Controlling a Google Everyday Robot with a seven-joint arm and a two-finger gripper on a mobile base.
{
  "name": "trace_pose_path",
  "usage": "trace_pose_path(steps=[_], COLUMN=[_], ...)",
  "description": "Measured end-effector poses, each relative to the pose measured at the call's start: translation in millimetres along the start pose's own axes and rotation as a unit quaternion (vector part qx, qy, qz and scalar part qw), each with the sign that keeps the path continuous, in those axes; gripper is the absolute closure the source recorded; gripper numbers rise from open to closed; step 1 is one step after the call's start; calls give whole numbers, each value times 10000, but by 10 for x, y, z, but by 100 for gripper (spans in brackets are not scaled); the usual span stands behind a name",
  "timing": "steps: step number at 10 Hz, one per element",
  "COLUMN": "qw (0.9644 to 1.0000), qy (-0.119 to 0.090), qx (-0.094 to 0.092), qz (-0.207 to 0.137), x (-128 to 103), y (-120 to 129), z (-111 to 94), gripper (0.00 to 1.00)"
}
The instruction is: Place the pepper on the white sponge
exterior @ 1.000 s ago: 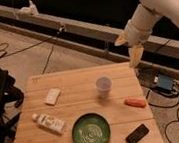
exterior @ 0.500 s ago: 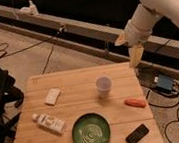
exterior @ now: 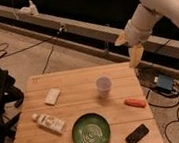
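Observation:
The orange-red pepper (exterior: 135, 102) lies on the wooden table (exterior: 77, 103) near its right edge. The white sponge (exterior: 52, 95) lies flat on the left part of the table. My gripper (exterior: 135, 56) hangs in the air above the table's far right corner, well above and behind the pepper and far from the sponge. It holds nothing that I can see.
A white cup (exterior: 103, 84) stands between sponge and pepper. A green plate (exterior: 91, 132) sits at the front middle. A white labelled tube (exterior: 48, 122) lies front left, a black phone-like slab (exterior: 137, 134) front right. Cables and a blue box (exterior: 164, 83) lie on the floor to the right.

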Motion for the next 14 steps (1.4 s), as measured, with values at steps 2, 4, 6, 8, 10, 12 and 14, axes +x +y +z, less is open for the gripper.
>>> trace_pose_path(steps=[2,4,6,8,10,12,14], qw=[10000,10000,10000,9997,9983,9964,9950], qy=[0,0,5,205,549,774,828], qx=[0,0,9,101,177,144,86], qz=[0,0,-3,-44,59,301,554], x=[0,0,0,56,212,384,493], y=[0,0,-8,-93,-170,-106,-4], z=[0,0,-7,-88,-138,-33,153], gripper=[20,20,20,20,20,20,20])
